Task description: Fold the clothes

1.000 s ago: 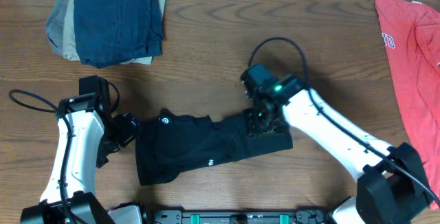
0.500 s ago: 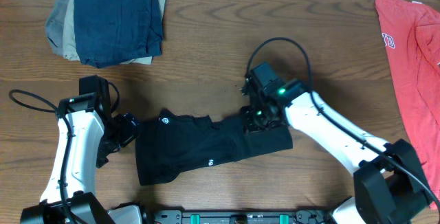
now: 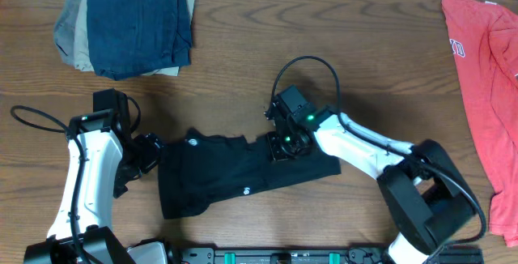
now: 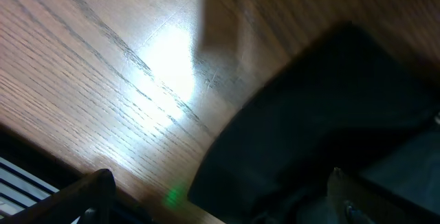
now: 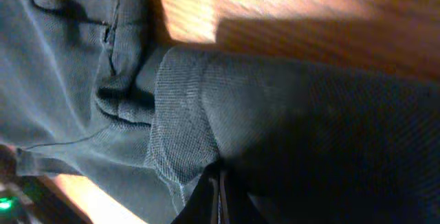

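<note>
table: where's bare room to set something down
Bare wood lies at the back between the folded pile and the red shirt, and between the right arm and the red shirt. Crowded in front: left arm and black shirt.

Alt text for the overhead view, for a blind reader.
The right gripper is shut on the black T-shirt, bunched on the table; the open left gripper sits beside the shirt's other end. Folded garments lie top left, a red T-shirt at right.
</note>
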Controlling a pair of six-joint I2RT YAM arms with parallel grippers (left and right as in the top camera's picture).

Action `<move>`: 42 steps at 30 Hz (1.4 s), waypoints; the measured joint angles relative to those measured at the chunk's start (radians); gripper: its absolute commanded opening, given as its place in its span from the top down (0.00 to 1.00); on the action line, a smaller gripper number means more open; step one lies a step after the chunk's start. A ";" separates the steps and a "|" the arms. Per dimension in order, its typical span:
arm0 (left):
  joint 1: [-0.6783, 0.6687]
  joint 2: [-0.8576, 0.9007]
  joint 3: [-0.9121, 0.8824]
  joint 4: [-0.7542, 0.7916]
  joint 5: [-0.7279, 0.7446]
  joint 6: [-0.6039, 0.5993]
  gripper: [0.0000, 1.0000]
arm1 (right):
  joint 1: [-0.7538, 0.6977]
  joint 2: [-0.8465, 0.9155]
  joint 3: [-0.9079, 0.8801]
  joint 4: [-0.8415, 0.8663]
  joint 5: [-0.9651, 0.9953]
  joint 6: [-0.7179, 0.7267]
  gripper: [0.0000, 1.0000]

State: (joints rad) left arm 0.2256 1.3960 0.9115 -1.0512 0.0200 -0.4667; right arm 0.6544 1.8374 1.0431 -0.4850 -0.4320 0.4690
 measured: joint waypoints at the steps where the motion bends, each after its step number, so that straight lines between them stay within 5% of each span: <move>1: 0.000 0.000 0.000 0.000 0.000 0.000 0.00 | -0.002 0.002 0.000 0.016 -0.003 -0.002 0.99; 6: 0.000 0.000 0.000 0.000 0.000 0.000 0.01 | -0.037 0.005 0.027 -0.032 -0.008 -0.015 0.91; 13: 0.000 0.000 -0.002 0.002 0.000 0.000 0.00 | -0.113 -0.076 0.115 -0.274 0.016 -0.096 0.33; 20: 0.000 0.000 -0.003 0.012 0.000 0.000 0.00 | -0.140 -0.188 0.143 -0.360 0.028 -0.145 0.27; 23: 0.000 0.000 -0.003 0.012 0.000 0.000 0.01 | -0.140 -0.178 0.140 -0.382 0.077 -0.148 0.31; 32: 0.000 0.000 -0.003 0.012 0.000 0.000 0.00 | -0.140 -0.086 0.117 -0.404 0.246 -0.115 0.87; 37: 0.000 0.000 -0.003 0.012 0.000 0.000 0.01 | -0.143 -0.004 0.113 -0.400 0.281 -0.103 0.99; 42: 0.000 0.000 -0.003 0.012 0.000 0.000 0.01 | -0.143 0.033 0.113 -0.401 0.303 -0.072 0.99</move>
State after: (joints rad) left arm 0.2256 1.3960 0.9085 -1.0389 0.0200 -0.4667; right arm 0.5114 1.8706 1.1557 -0.8856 -0.1291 0.3969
